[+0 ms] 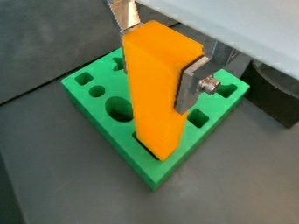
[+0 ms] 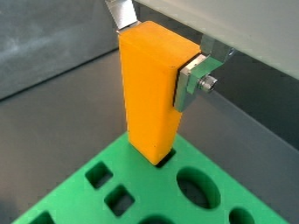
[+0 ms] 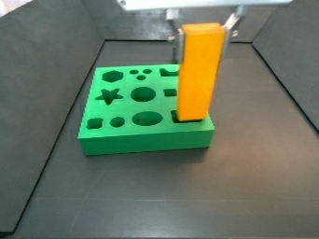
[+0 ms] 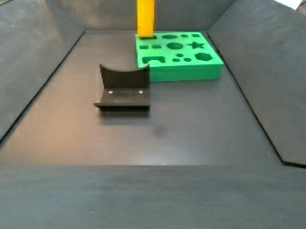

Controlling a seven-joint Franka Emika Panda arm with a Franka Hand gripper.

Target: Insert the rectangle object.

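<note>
You are at the insertion step. Your tool (image 1: 158, 48) is clamped on the upper part of the orange rectangle block (image 1: 156, 96), one silver finger (image 1: 191, 85) flat against its side and another showing behind its top. The block is held upright with its lower end just above, and slightly off, a rectangular slot at a corner of the green shape board (image 3: 125, 135). In both wrist views the bottom edge sits just off the opening, and all of the block's length is above the board, so judge it as not yet started.

The next move calls for a small sideways shift to line the block up with the slot, then a straight push down, keeping the block vertical so that its faces do not bind on the slot walls; then part the fingers and lift clear.

The slot is close to the board's outer edges, so there is little green margin around it; a tilt could lever the board on the counter (image 4: 180, 152). The round and square holes beside it are empty. The fixture (image 4: 122, 88) stands right beside the board's corner, with hardly any gap between, and the dark walls of the bin are clear of the tool.
</note>
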